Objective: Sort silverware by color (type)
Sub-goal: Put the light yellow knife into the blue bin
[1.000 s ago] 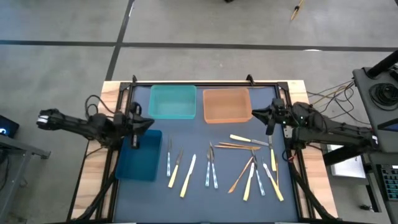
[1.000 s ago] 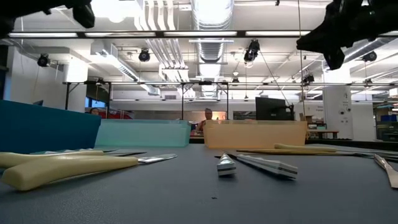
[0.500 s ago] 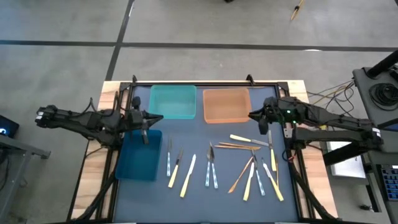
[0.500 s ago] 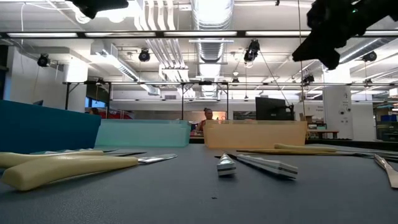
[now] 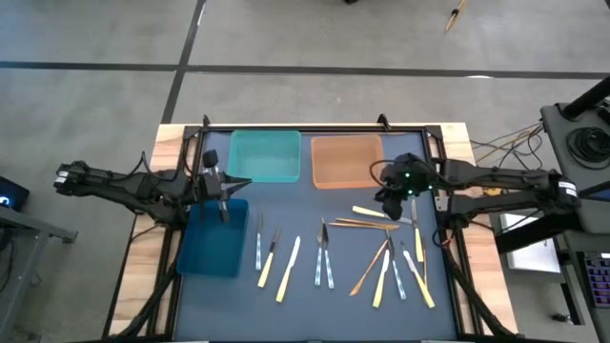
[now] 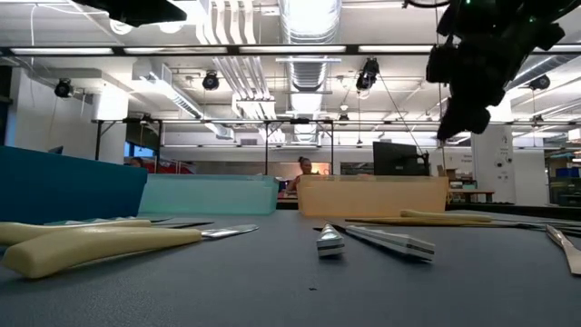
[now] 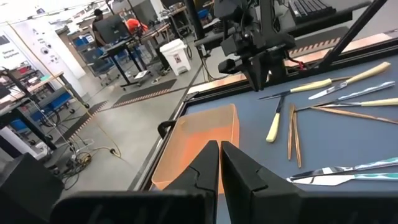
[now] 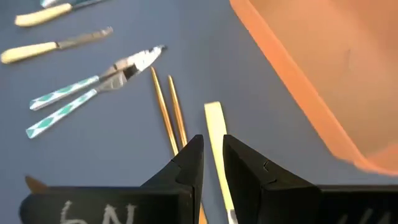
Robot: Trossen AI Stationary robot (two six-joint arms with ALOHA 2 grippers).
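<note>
The silverware point(image 5: 381, 252) lies flat and scattered on the dark mat: pale yellow, teal-patterned silver and orange-tan pieces. My right gripper point(image 5: 391, 197) hangs over the group's far end, above a pale yellow knife point(image 5: 368, 211). In the right wrist view its fingers point(image 8: 212, 163) stand narrowly open, touching nothing, with the yellow handle point(image 8: 215, 121) showing in the gap. It hangs high above the mat in the low view point(image 6: 457, 123). My left gripper point(image 5: 222, 197) is shut and empty over the dark blue bin's far edge point(image 5: 217, 205).
A teal bin point(image 5: 264, 155) and an orange bin point(image 5: 348, 162) stand at the mat's far edge; the dark blue bin point(image 5: 212, 243) stands on the left. Two thin orange-tan pieces point(image 8: 165, 106) and teal-patterned pieces point(image 8: 68, 93) lie close to the yellow handle.
My right gripper has turned downward and come down over the far end of the silverware group. My left gripper has shifted slightly right along the blue bin's far edge. The silverware has not moved.
</note>
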